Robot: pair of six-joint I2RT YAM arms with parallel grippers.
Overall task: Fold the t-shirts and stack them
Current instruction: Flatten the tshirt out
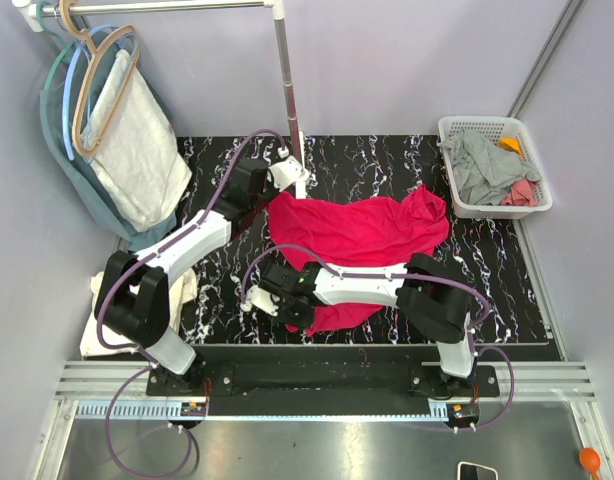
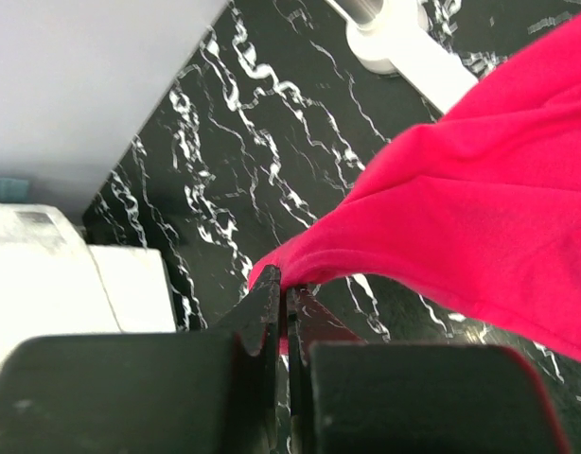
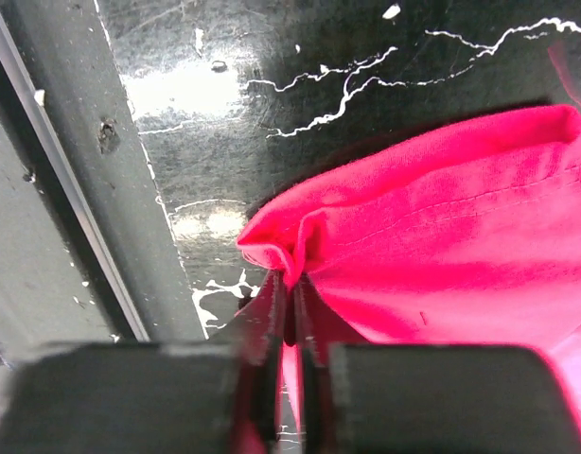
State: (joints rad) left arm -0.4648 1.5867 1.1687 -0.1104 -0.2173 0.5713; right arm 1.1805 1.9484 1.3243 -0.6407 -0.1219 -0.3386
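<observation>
Right gripper (image 3: pixel 290 286) first, since it's closest to the lens: the jaws are pinched shut on a bunched corner of the red t-shirt (image 3: pixel 442 218). Fabric spills out ahead and to the right of the tips, with bare marble table (image 3: pixel 272 57) just beyond. Your left gripper (image 2: pixel 287 293) is doing the same thing, clamped on a pointy bit of hem, and the rest of the shirt fans away to the right of its jaws.

From above, the shirt sits rumpled mid-table, not flat. So I'd say you're at the spread-it-out step, no fold made yet. The next move probably wants both arms pulling apart to tension that edge, then laying it flat. Go easy, those look like thin pinches and could slip. More shirts wait in the white basket (image 1: pixel 482 121), well off to the right of both grippers.
</observation>
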